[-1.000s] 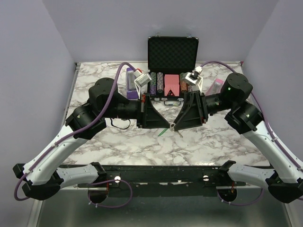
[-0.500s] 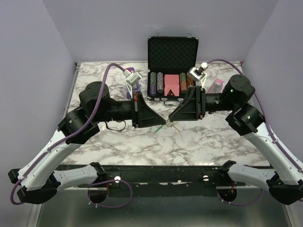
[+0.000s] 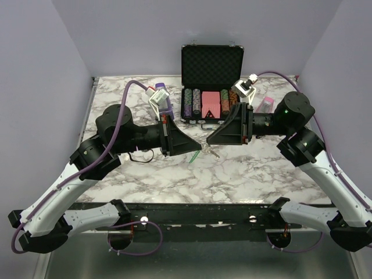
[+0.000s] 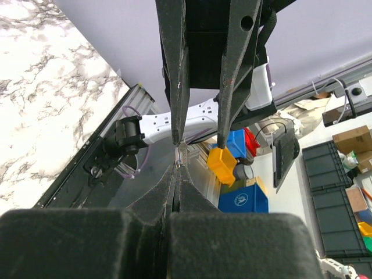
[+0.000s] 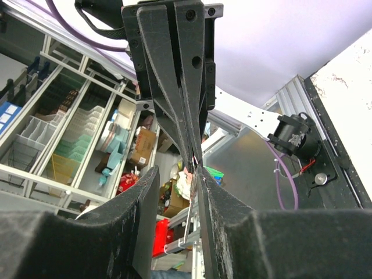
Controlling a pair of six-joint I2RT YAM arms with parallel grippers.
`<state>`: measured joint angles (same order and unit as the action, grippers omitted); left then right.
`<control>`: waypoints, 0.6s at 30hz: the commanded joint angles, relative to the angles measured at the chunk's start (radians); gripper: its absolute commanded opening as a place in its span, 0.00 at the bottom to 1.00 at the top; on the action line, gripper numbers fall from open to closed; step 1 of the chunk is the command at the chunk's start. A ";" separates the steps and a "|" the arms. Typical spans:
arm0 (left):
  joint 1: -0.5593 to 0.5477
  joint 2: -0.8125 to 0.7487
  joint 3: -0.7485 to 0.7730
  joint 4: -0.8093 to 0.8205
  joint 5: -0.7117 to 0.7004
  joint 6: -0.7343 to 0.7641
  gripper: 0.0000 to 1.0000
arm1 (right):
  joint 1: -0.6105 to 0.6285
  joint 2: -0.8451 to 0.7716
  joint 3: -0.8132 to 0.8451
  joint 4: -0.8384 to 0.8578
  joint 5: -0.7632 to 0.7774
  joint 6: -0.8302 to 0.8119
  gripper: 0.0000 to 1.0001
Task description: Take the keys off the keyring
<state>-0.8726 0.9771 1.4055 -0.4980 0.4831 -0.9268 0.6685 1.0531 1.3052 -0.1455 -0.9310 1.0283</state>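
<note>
Both grippers meet in the air above the middle of the marble table (image 3: 244, 174). My left gripper (image 3: 200, 150) is shut on the thin metal ring of the keyring; a sliver of metal shows at its tips in the left wrist view (image 4: 179, 158). The green tag (image 3: 193, 157) hangs below it. My right gripper (image 3: 208, 141) faces it with its jaws apart around the left gripper's tips. A thin silver key (image 5: 190, 207) hangs in the gap beside the right-hand finger (image 5: 215, 197). It also shows in the top view (image 3: 215, 153).
An open black poker-chip case (image 3: 212, 64) with rows of chips stands at the back middle. A purple metronome-shaped object (image 3: 164, 96) stands to its left and a pink object (image 3: 265, 104) to its right. Grey walls close in three sides.
Both grippers moved slightly toward the back with the keyring between them. The left arm drew back to the left. The key and green tag were carried along.
</note>
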 commanded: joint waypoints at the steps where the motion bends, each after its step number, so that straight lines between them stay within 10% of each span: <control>1: -0.005 -0.002 0.004 0.042 -0.051 -0.024 0.00 | 0.006 -0.011 -0.015 0.057 0.037 0.016 0.41; 18: -0.005 -0.012 0.001 0.087 -0.161 -0.041 0.00 | 0.006 -0.011 -0.007 0.014 0.126 -0.013 0.38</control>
<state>-0.8730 0.9798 1.4059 -0.4564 0.3843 -0.9539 0.6685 1.0527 1.3037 -0.1299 -0.8295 1.0275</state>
